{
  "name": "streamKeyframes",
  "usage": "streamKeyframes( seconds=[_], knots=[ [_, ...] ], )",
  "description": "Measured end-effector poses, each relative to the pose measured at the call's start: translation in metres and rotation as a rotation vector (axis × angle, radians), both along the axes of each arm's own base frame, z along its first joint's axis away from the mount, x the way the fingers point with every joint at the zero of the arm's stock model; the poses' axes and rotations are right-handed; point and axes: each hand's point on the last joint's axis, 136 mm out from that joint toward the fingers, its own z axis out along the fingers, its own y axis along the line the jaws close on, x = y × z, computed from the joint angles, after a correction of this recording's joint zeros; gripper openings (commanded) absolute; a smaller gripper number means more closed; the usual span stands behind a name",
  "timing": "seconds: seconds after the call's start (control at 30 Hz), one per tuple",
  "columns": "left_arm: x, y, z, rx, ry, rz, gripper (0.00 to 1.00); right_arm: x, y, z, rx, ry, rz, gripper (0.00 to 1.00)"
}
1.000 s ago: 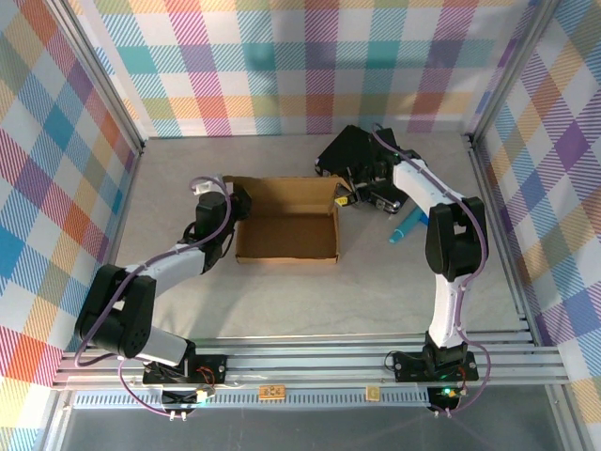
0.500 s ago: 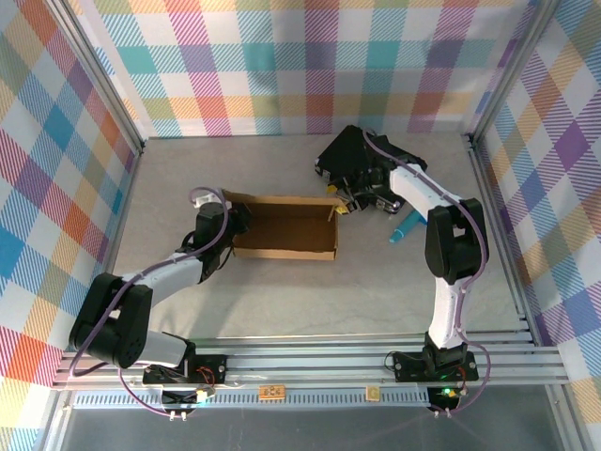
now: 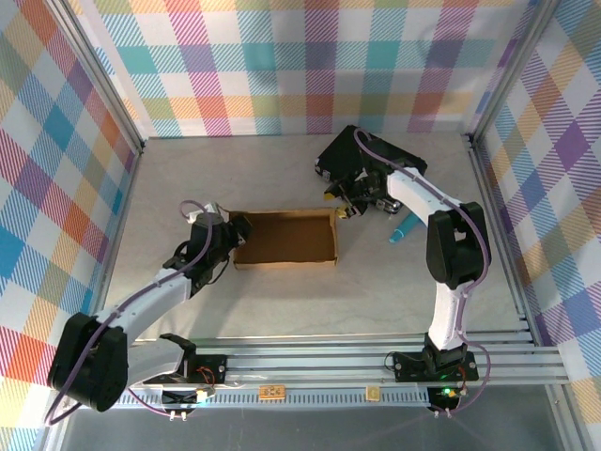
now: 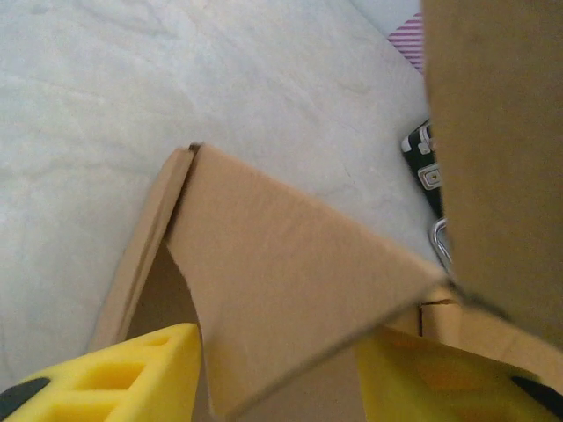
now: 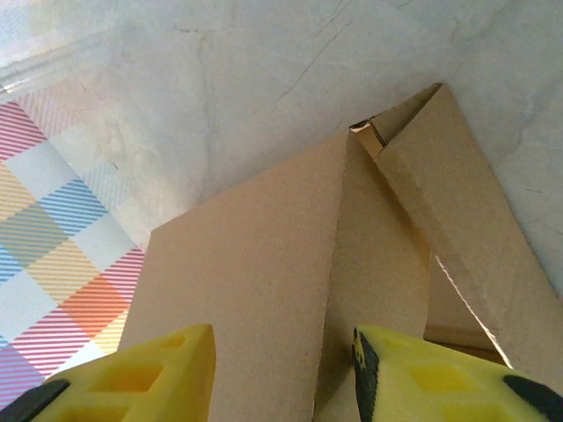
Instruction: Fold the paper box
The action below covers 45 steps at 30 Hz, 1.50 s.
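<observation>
The paper box (image 3: pixel 286 238) is judged light and fairly stiff. Its corrugated board should bend cleanly only at the creases, crush if pinched hard, and slide easily on the table (image 3: pixel 282 301). It is best taken by a flap edge near a crease, with the opposite wall steadied. It lies part-formed as a shallow tray, just in front and to the left of the black case (image 3: pixel 362 155).

The right hand (image 3: pixel 343 209) is set at the box end nearest the case, fingers apart with folded board between them. The left hand (image 3: pixel 229 234) is at the end farthest from the case, half open about a flap. Whether either hand clamps cannot be told.

No brand, label or lettering can be read.
</observation>
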Motion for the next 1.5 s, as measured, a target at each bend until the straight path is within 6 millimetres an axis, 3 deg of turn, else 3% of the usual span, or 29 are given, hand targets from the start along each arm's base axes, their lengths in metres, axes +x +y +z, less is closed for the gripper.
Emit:
streamKeyframes(
  seconds=[0.13,0.47,0.6,0.7,0.8,0.87,0.97,1.03,1.1,1.2,1.3,1.4,1.5],
  knots=[
    [-0.021,0.006,-0.006,-0.045,0.059,0.036,0.61,-0.007,0.005,-0.005,-0.016,-0.011,0.036,0.45],
    [-0.057,0.007,-0.010,-0.172,0.175,0.070,0.61,-0.014,0.008,-0.012,-0.042,-0.019,0.068,0.44],
    [-0.076,0.002,0.002,-0.236,0.227,0.077,0.58,-0.015,0.009,-0.013,-0.050,-0.022,0.073,0.44],
    [-0.089,0.001,0.029,-0.250,0.269,0.085,0.57,-0.015,0.008,-0.014,-0.059,-0.026,0.075,0.43],
    [-0.098,0.006,0.079,-0.247,0.263,0.105,0.59,-0.016,0.008,-0.015,-0.071,-0.033,0.085,0.43],
    [-0.101,0.018,0.117,-0.225,0.228,0.134,0.67,-0.016,0.008,-0.016,-0.079,-0.037,0.091,0.43],
    [-0.098,0.036,0.155,-0.159,0.198,0.157,0.67,-0.018,0.006,-0.018,-0.094,-0.040,0.102,0.44],
    [-0.082,0.051,0.164,-0.121,0.207,0.192,0.67,-0.020,0.005,-0.019,-0.105,-0.038,0.110,0.44],
    [-0.059,0.060,0.154,-0.093,0.255,0.204,0.64,-0.022,0.005,-0.020,-0.112,-0.038,0.120,0.44],
    [-0.025,0.062,0.112,-0.033,0.384,0.158,0.61,-0.024,0.003,-0.021,-0.124,-0.040,0.131,0.44],
    [0.003,0.052,0.057,0.029,0.537,0.062,0.55,-0.024,0.002,-0.021,-0.135,-0.047,0.143,0.44],
    [0.008,0.048,0.018,0.082,0.629,-0.013,0.51,-0.026,0.000,-0.022,-0.150,-0.053,0.156,0.44],
    [-0.004,0.050,-0.003,0.117,0.671,-0.051,0.49,-0.029,-0.003,-0.021,-0.165,-0.060,0.175,0.44]
  ],
)
